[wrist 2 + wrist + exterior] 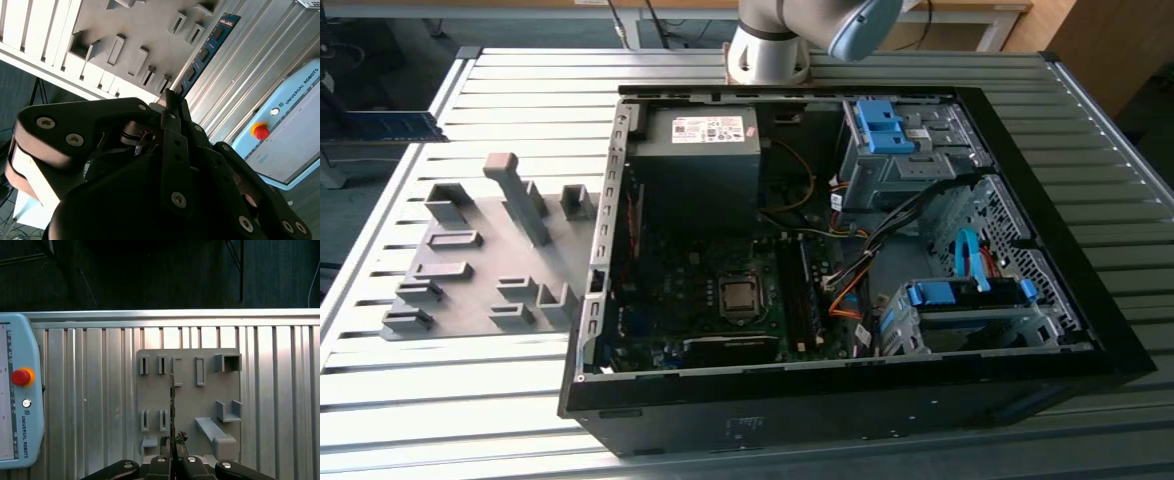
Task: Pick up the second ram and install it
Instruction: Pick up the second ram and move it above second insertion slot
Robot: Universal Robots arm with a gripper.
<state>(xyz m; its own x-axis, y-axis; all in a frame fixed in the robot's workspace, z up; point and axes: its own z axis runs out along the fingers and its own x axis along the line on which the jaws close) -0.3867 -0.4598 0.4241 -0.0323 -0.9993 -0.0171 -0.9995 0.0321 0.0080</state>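
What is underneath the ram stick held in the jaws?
In the first wrist view, the grey fixture plate lies beyond the second ram, on the ribbed metal table. The ram covers a thin strip of plate; its near end is hidden between the jaws.

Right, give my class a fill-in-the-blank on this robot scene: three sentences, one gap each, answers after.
1. The gripper is ____ on the second ram.
2. The grey fixture plate lies to the exterior view's ____ of the computer case.
3. The round button on the teach pendant is ____.
Answers: shut; left; red.
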